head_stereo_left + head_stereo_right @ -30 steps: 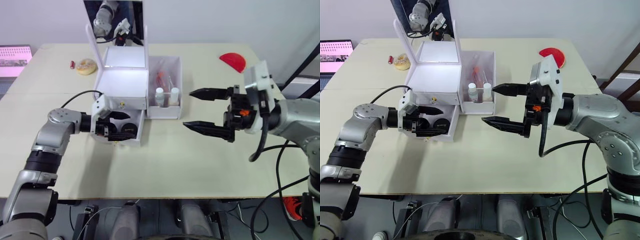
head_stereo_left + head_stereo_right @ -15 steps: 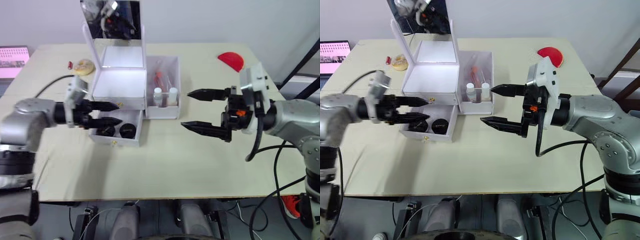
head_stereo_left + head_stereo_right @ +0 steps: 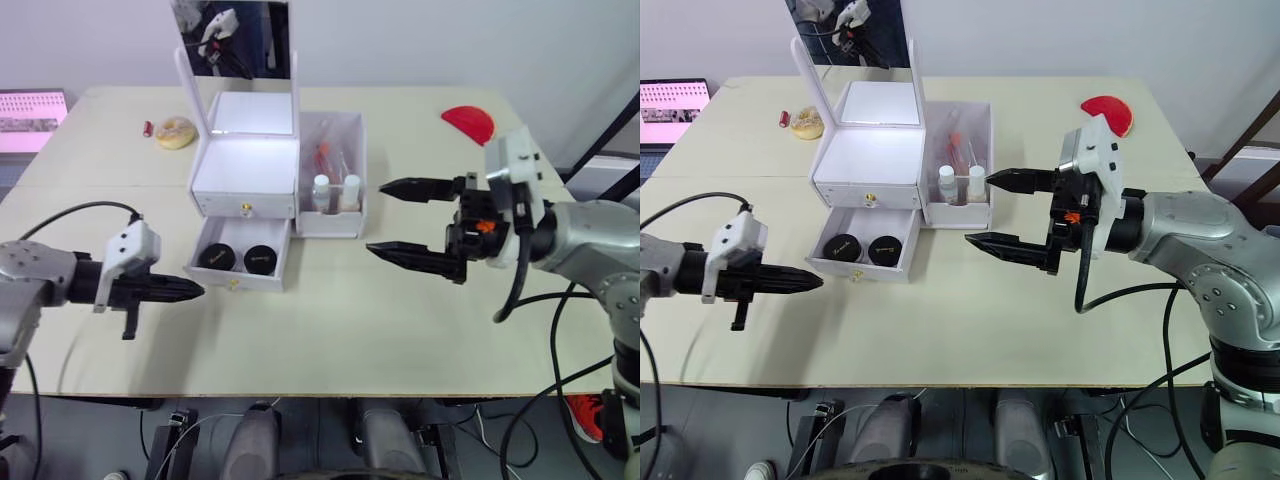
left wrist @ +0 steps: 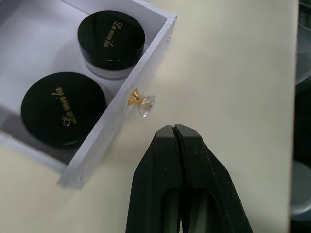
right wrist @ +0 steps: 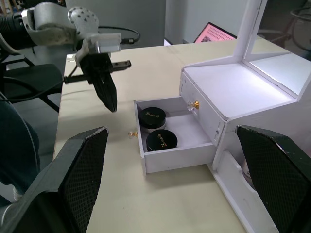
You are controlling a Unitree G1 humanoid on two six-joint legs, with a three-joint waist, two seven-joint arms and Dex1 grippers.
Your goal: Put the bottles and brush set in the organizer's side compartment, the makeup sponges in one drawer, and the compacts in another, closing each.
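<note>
The white organizer [image 3: 247, 160] stands at the table's middle left with its mirror upright. Its upper drawer is closed. The lower drawer [image 3: 232, 281] is pulled out and holds both compacts [image 3: 213, 257] [image 3: 260, 259]. The side compartment [image 3: 345, 222] holds the two bottles [image 3: 320, 190] [image 3: 349, 188], with the brush set [image 3: 325, 155] behind them. My left gripper [image 3: 192, 291] is shut and empty, low over the table just left of the open drawer's front; the gold knob [image 4: 141, 101] is close ahead of its tips. My right gripper [image 3: 377, 218] hovers open right of the organizer. The makeup sponges are out of view.
A red half-round case [image 3: 469, 122] lies at the back right. A yellowish disc [image 3: 174, 132] and a small red item [image 3: 146, 129] lie at the back left. A pink screen [image 3: 30, 110] sits off the table's left edge.
My left gripper drew back out of the lower drawer toward the front left and shut empty. Both compacts stay in the drawer. The right arm has not moved.
</note>
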